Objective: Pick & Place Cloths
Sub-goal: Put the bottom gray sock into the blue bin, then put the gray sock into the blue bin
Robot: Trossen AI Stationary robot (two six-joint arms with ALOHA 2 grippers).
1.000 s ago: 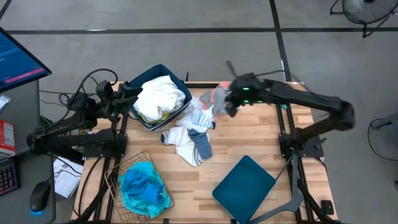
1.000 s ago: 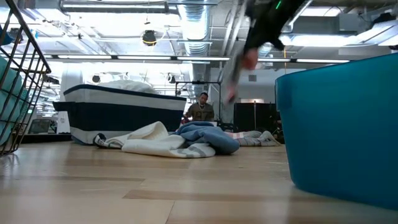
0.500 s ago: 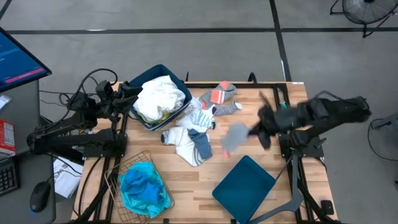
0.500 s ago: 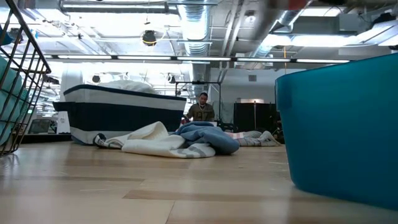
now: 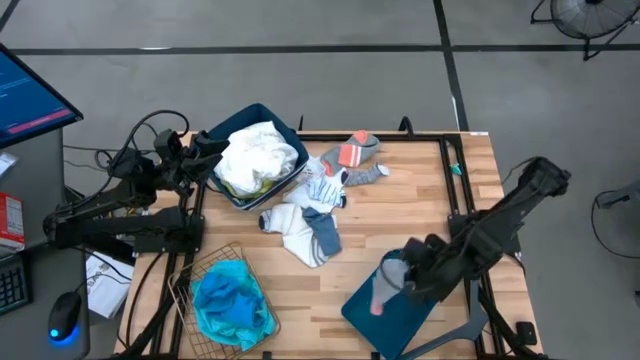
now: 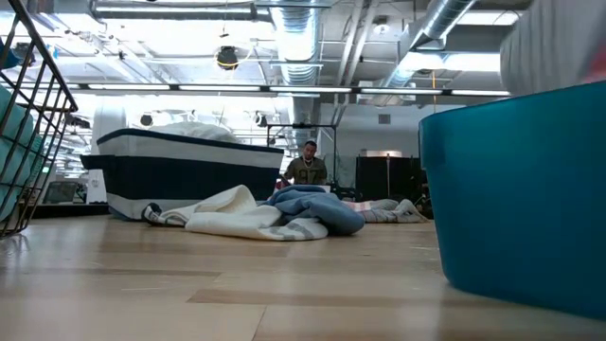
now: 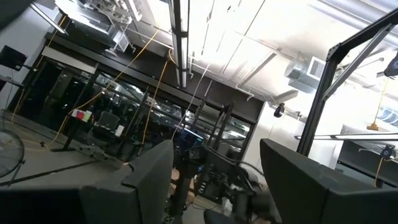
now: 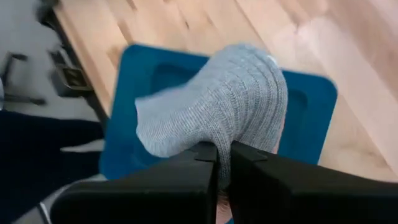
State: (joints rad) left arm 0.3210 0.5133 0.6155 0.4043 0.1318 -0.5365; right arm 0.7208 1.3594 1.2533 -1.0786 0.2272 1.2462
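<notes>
My right gripper is clamped tight on a grey sock, which hangs directly over the blue bin at the table's near right corner. The sock's long axis dangles toward the bin floor, so I judge a release would drop it straight in. My left gripper waits above the table's far left corner, fingers apart and empty.
</notes>
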